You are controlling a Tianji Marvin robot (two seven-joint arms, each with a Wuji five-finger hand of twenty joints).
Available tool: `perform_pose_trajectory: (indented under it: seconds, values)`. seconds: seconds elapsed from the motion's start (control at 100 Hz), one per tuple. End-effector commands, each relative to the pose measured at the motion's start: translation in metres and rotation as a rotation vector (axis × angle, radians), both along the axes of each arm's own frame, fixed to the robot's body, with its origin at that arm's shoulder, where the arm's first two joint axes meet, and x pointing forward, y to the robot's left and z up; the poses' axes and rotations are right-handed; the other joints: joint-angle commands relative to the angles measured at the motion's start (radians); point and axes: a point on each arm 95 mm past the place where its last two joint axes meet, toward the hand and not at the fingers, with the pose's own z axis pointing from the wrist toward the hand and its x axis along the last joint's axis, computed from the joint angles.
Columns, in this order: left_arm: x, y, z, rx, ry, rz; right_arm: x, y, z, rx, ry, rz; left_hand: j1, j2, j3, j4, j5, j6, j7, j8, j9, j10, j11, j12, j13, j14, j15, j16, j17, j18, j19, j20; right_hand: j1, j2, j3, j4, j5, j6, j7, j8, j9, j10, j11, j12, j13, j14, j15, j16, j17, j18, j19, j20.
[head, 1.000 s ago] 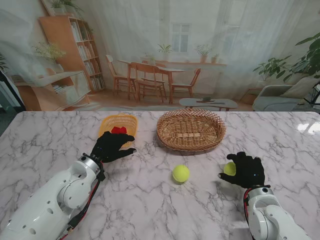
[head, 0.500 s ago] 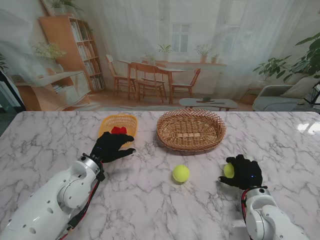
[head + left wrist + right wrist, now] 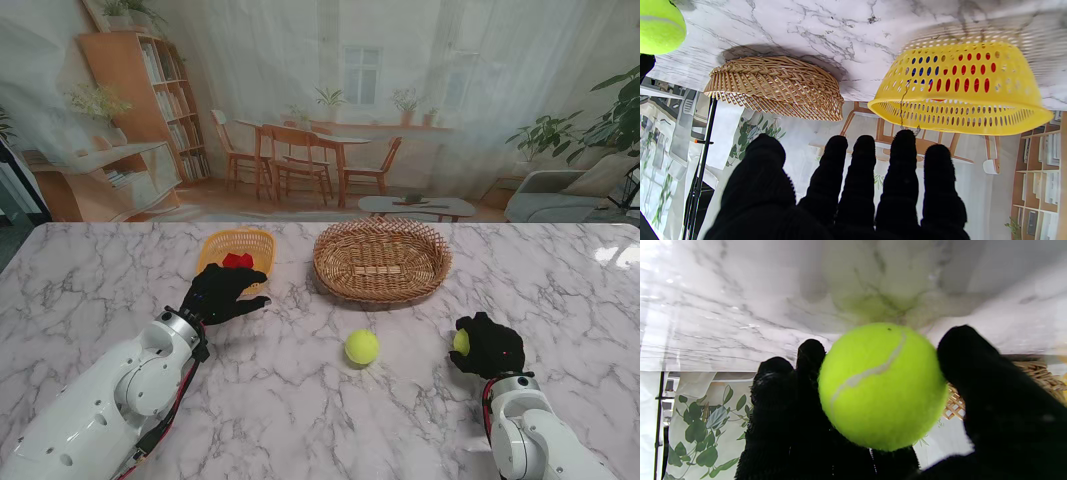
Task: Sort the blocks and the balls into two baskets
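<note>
- White marble worktop (image 3: 300,420).
- Oval woven wicker basket (image 3: 381,259), well beyond both hands.
- Yellow perforated plastic basket (image 3: 236,246) just past left hand (image 3: 222,293) fingers; fingers spread, empty.
- Right hand (image 3: 487,344) fingers curled around yellow-green tennis ball (image 3: 461,342).
- Second yellow-green tennis ball (image 3: 361,347) lies between the hands.

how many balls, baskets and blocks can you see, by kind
yellow-green tennis balls: 2, one loose on the table, one in the right hand
baskets: 2, a yellow plastic basket and a woven wicker basket
blocks: at least 2 in the yellow one, red and blue
total: 6
</note>
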Motion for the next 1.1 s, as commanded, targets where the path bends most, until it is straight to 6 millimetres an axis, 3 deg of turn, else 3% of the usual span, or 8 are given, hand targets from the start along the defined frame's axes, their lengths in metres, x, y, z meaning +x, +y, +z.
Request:
perform_pose_trajectory:
  seconds: [0.0,0.52,0.8,1.09]
  values:
    - [0.000,-0.001,-0.003,0.006,0.014,0.000,0.000,0.000,0.002,0.006,-0.013,0.001,-0.010,0.046,-0.021,-0.011,-0.010,-0.012,-0.012,-0.010,-0.005,0.001,-0.022,-0.007,-0.019,0.008,-0.008,0.004,-0.017,0.022,-0.007,0.022,0.131,0.000,0.120,0.007,0.047,-0.002,0.038,-0.001,0.016,0.009,0.031,0.009,0.056,-0.064,0.082,0.018,0.034,-0.031,0.034,-0.002]
    - [0.001,0.002,-0.004,0.013,0.013,0.011,0.023,0.015,0.053,0.032,-0.087,0.108,-0.010,0.045,-0.021,-0.011,-0.002,-0.012,-0.008,-0.008,-0.003,0.002,-0.023,-0.007,-0.020,0.007,-0.009,0.003,-0.017,0.022,-0.008,0.023,0.148,0.018,0.110,-0.004,0.062,0.008,0.045,-0.020,0.032,0.016,0.031,0.006,0.064,-0.057,0.084,0.017,0.043,-0.016,0.035,-0.011]
    - [0.000,0.007,-0.003,0.021,0.004,0.023,0.047,0.041,0.082,0.086,-0.112,0.207,-0.012,0.045,-0.022,-0.011,0.000,-0.012,-0.007,-0.008,-0.002,0.002,-0.023,-0.007,-0.020,0.007,-0.009,0.003,-0.017,0.022,-0.009,0.023,0.162,0.034,0.096,-0.010,0.072,0.008,0.043,-0.030,0.040,0.016,0.027,0.004,0.067,-0.050,0.083,0.016,0.047,-0.008,0.036,-0.016]
    - [0.000,0.009,-0.003,0.027,0.000,0.029,0.085,0.076,0.107,0.121,-0.092,0.305,-0.011,0.046,-0.021,-0.011,-0.001,-0.012,-0.009,-0.008,-0.002,0.003,-0.024,-0.008,-0.021,0.009,-0.009,0.003,-0.018,0.023,-0.009,0.023,0.169,0.048,0.085,-0.016,0.070,0.008,0.039,-0.043,0.038,0.018,0.024,0.004,0.062,-0.047,0.080,0.016,0.043,-0.001,0.036,-0.019]
